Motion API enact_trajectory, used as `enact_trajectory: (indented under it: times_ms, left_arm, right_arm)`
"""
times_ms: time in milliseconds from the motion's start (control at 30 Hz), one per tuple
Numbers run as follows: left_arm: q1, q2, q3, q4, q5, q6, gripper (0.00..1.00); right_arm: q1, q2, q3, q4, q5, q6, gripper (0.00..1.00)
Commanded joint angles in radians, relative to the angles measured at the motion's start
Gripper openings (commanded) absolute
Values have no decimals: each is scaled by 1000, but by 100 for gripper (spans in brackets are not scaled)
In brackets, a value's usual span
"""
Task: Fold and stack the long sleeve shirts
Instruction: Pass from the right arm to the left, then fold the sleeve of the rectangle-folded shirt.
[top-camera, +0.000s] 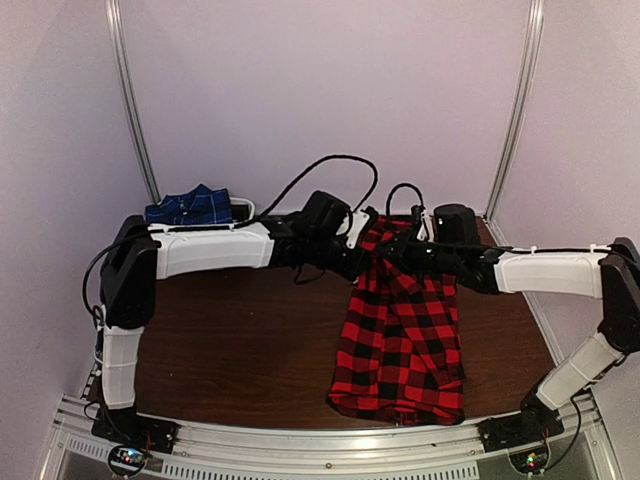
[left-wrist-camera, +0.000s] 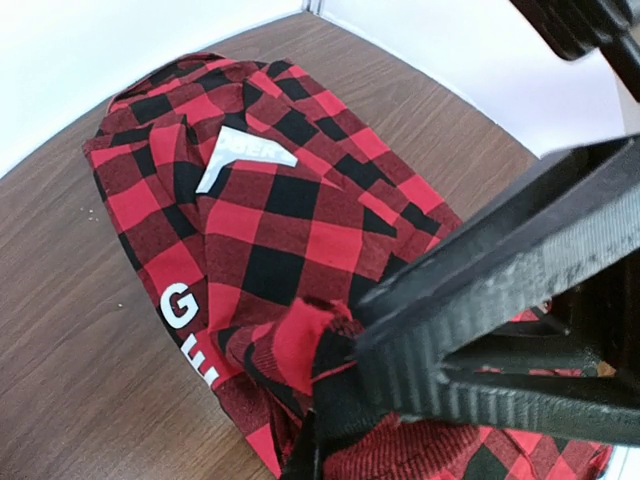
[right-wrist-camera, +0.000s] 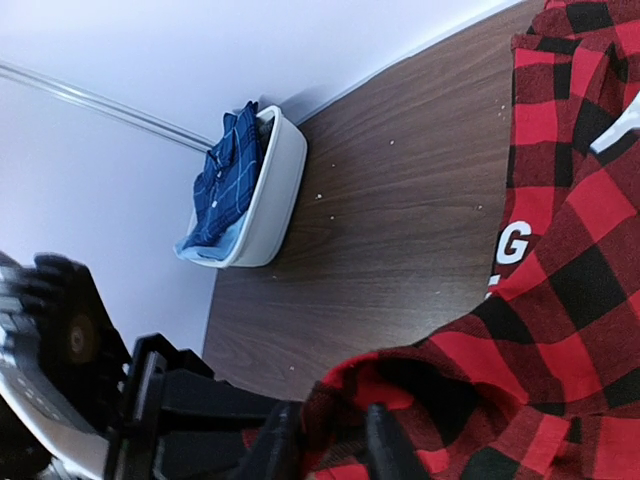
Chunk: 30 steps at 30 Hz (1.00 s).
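We saw the red shirt (top-camera: 400, 340) draped on the table (top-camera: 240, 340), right of centre — soft, light, floppy, best pinched at hem corners. Left gripper (left-wrist-camera: 328, 348) clamped a red fold; right gripper (right-wrist-camera: 330, 445) sat narrow around cloth — grip unclear to us.

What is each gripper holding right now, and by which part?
The left gripper is shut on a bunched fold of the red-and-black shirt at its far end. Cloth also sits inside the right gripper; whether it is clamped cannot be told.
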Motion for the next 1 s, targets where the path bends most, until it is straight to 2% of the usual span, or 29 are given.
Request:
enact_trajectory:
  times_ms: [0, 133, 333, 500, 633, 767, 867, 967]
  left_arm:
    - [2, 7, 90, -24, 2, 82, 0]
    - [2, -7, 144, -47, 20, 109, 0]
    - [2, 12, 258, -47, 27, 125, 0]
    - [2, 62, 380, -48, 45, 130, 0]
    - [2, 88, 442, -55, 68, 147, 0]
    - [2, 96, 457, -57, 79, 158, 0]
    - [2, 95, 460, -61, 65, 158, 0]
    - [2, 96, 460, -64, 64, 158, 0]
  right_arm:
    - [-37, -80, -17, -87, 78, -88, 37]
    - [-104, -131, -67, -126, 81, -130, 56]
    - [-149, -211, -141, -162, 158, -243, 59]
    - [-179, -252, -220, -144, 222, -300, 72]
    - [-251, -204, -228, -110, 168, -282, 73]
    - [-331, -102, -191, -40, 35, -253, 72]
    - [-342, -26, -141, -42, -13, -276, 71]
    - [-340, 2, -159, 0, -20, -275, 71]
